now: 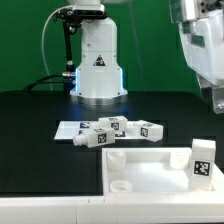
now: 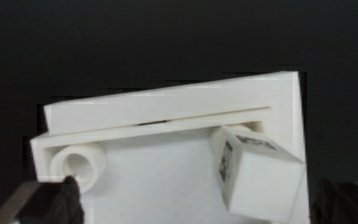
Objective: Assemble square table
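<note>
Black table (image 1: 30, 120) before a green backdrop (image 1: 150, 40): loose legs (image 1: 150, 130) lie on the marker board (image 1: 68, 130), the square slab (image 1: 150, 168) sits in front, and at the exterior view's right an upright leg (image 1: 203, 160) stands on the slab's corner, apparently almost straight below the empty, wide-spread claw (image 1: 214, 98).

The marker board (image 1: 66, 131) lies near the middle of the black table (image 1: 30, 150). A green backdrop (image 1: 20, 40) rises beyond its far edge.
</note>
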You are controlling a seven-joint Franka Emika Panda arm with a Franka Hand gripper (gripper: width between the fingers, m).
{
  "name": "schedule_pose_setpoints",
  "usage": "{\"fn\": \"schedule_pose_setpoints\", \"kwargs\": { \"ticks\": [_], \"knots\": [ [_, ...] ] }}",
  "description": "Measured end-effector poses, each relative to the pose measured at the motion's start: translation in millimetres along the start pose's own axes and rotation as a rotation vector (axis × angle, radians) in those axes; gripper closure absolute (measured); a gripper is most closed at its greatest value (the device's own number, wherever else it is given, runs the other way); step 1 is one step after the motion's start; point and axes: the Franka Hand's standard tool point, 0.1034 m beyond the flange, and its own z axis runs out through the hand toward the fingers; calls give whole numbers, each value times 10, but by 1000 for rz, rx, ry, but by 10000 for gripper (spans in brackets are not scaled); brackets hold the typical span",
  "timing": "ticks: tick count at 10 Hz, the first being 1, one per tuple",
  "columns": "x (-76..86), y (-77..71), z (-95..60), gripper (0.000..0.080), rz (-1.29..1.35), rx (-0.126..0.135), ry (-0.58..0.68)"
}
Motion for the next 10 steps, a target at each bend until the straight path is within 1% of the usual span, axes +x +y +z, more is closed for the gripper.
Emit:
{"fn": "schedule_pose_setpoints", "kwargs": {
  "ticks": [1,3,4,5,6,7,8,10],
  "knots": [
    [3,2,2,151,-29,-1,1],
    [-11,42,56,151,-206,9,6],
    [12,87,86,151,-347,-1,8],
    [12,151,98,151,-484,-16,19],
    [-22,247,126,151,-637,-28,44],
    [-41,365,186,151,-716,-44,53],
    [-14,320,165,151,-760,-40,55],
    [4,311,162,151,-928,-44,54]
  ]
}}
